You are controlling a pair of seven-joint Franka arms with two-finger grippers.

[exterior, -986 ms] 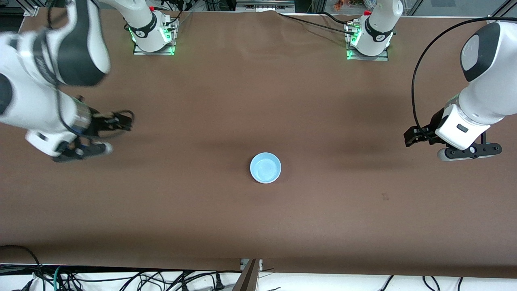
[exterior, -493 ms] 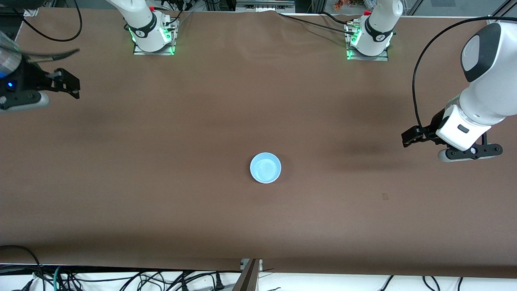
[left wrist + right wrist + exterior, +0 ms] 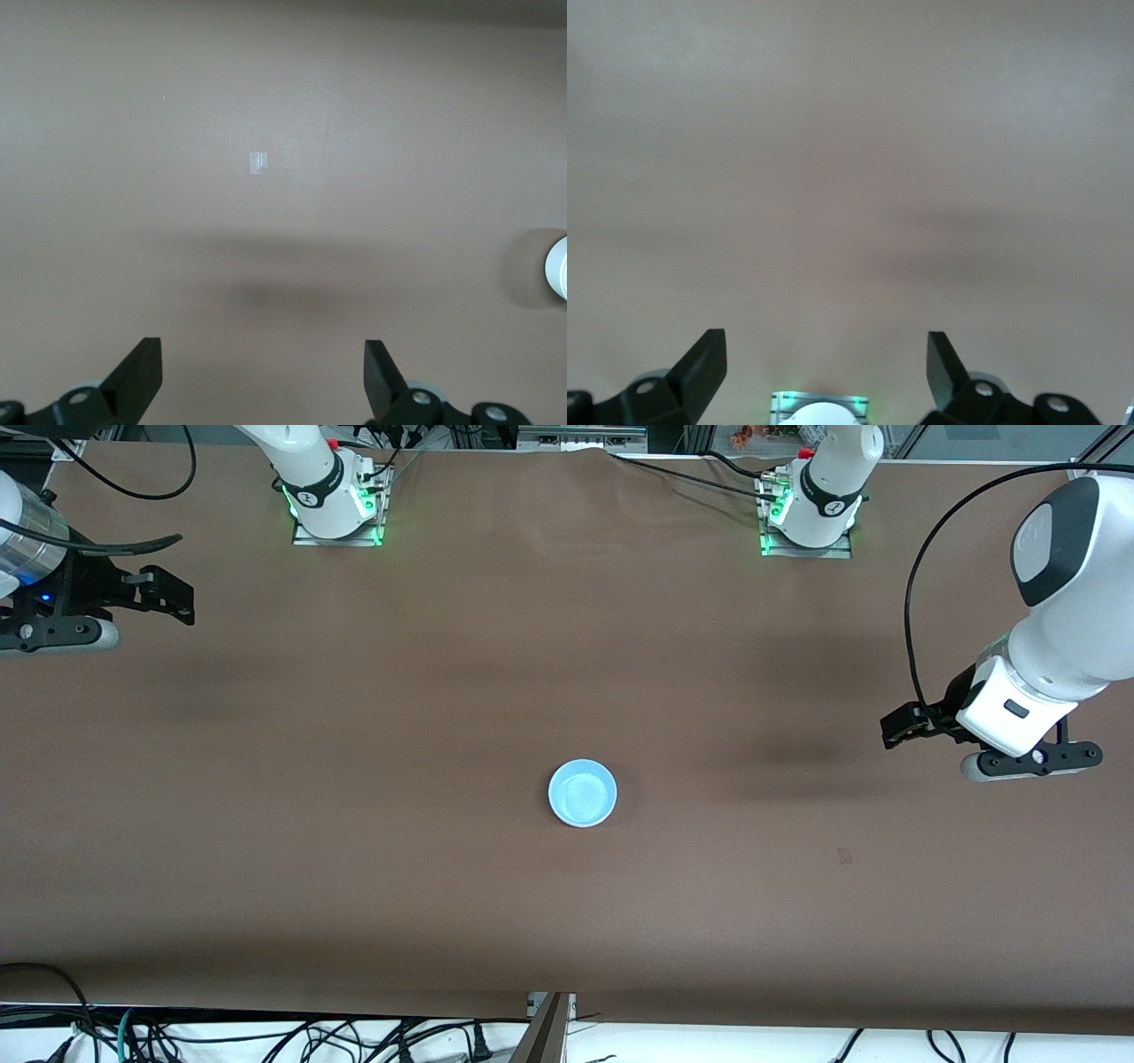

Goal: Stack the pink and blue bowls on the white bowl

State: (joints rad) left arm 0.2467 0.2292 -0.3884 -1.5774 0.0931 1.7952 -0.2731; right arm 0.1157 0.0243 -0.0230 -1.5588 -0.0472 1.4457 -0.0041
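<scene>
A light blue bowl (image 3: pixel 582 793) stands upright in the middle of the brown table. No pink bowl and no white bowl show in the front view; what lies under the blue bowl is hidden. A pale round rim (image 3: pixel 558 267) shows at the edge of the left wrist view. My left gripper (image 3: pixel 897 726) is open and empty, over bare table toward the left arm's end; it also shows in its wrist view (image 3: pixel 263 372). My right gripper (image 3: pixel 168 593) is open and empty, over the right arm's end of the table; it also shows in its wrist view (image 3: pixel 826 367).
The two arm bases (image 3: pixel 335 505) (image 3: pixel 811 509) stand with green lights along the table's edge farthest from the front camera. The right arm's base (image 3: pixel 819 409) shows in the right wrist view. A small tape mark (image 3: pixel 844 856) lies on the cloth. Cables hang below the nearest edge.
My right arm has swung away from the table's middle, out to its own end and farther from the front camera. My left gripper has barely moved. The blue bowl has stayed put.
</scene>
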